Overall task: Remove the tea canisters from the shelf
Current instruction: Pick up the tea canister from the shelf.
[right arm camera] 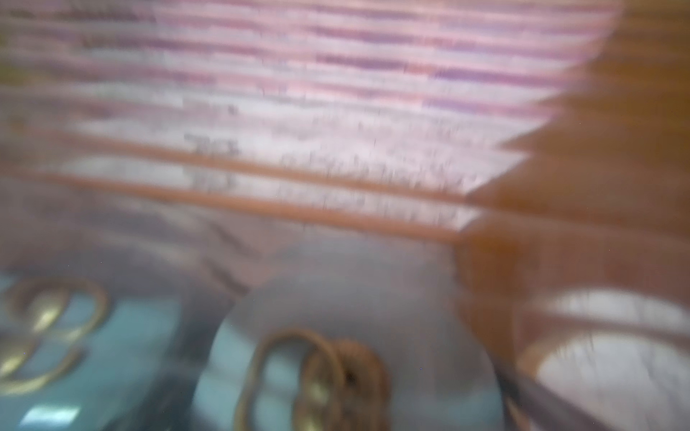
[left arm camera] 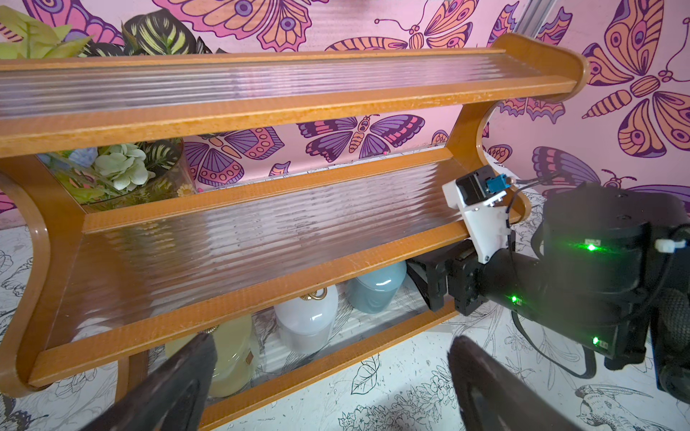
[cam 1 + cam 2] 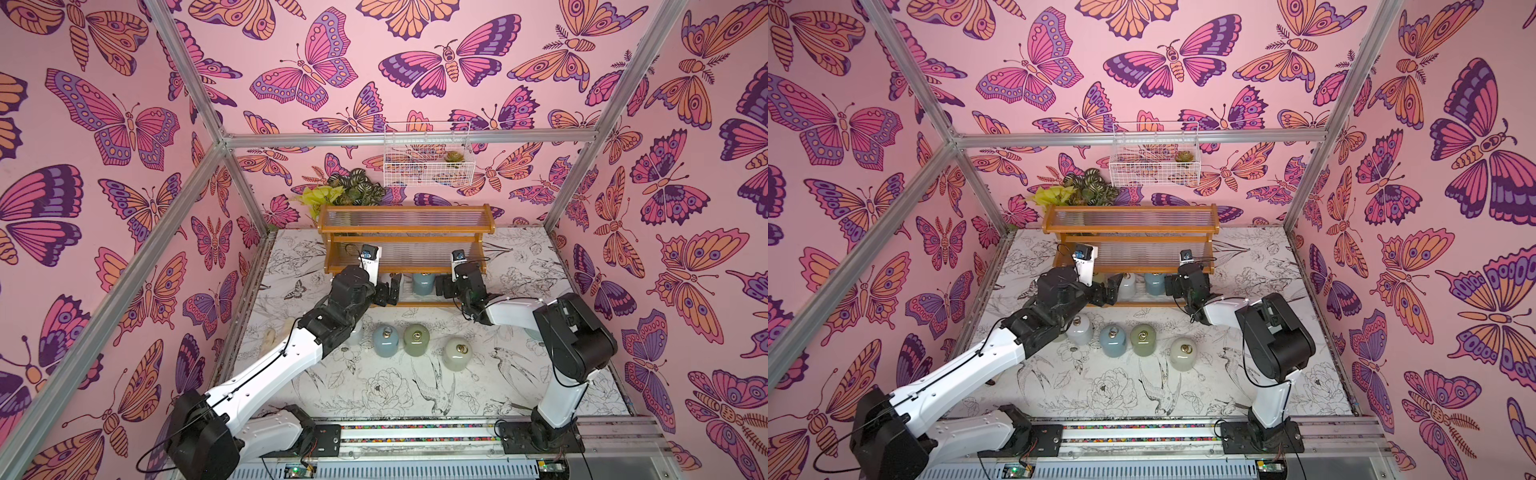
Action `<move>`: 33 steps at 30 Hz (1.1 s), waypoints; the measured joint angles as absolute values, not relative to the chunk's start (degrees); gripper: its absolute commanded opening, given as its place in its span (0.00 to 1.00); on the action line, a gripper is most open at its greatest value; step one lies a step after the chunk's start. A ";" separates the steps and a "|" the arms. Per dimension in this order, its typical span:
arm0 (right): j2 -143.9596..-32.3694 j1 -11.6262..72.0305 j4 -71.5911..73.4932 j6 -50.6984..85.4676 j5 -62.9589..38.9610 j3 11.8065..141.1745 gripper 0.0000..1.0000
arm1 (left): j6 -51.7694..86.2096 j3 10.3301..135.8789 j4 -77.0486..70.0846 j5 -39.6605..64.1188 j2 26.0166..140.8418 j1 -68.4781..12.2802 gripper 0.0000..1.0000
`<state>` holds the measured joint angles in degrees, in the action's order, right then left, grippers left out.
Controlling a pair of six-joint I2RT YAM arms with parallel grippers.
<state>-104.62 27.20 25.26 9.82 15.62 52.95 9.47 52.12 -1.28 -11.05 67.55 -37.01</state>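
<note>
Your left pincer (image 3: 392, 289) is spread wide well above the lowest tier of the orange-brown wooden shelf with ribbed clear plastic tiers (image 3: 405, 229), and it is empty. Your right pincer (image 3: 441, 286) gapes just as wide, just beside a light blue matte canister with a gold ring-pull lid (image 3: 423, 284) on that tier, clasping nothing.

In a top view you also see a white canister (image 3: 1128, 286) between the blue one and the left pincer. Four more canisters (image 3: 1112, 341) stand in a row on the floral-print table (image 3: 1059, 386).

From the left wrist, the black fingers (image 2: 175, 384) are parted with nothing clasped, and a pale yellow-green canister (image 2: 233, 358) shows behind one.

The right wrist view is blurred, showing only two gold-ringed lids.
</note>
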 measured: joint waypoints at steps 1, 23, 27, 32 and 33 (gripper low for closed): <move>-104.79 27.20 25.26 9.82 15.64 53.28 1.00 | 9.47 52.10 -1.28 -10.94 67.61 -37.01 1.00; -105.19 27.38 22.24 9.82 16.34 54.83 0.72 | 9.28 52.12 -1.30 -10.70 67.64 -36.69 1.00; -103.74 27.38 21.10 9.54 15.51 54.04 0.72 | 9.26 52.12 -1.30 -10.70 67.61 -36.64 1.00; -99.18 27.38 19.16 8.93 15.16 50.33 0.71 | 9.26 52.10 -1.32 -10.68 67.61 -36.64 1.00; -98.08 27.38 18.83 8.93 15.07 49.65 0.71 | 9.26 52.10 -1.32 -10.68 67.61 -36.64 1.00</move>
<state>-98.08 27.38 18.83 8.93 15.07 49.65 9.26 52.10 -1.32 -10.68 67.61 -36.64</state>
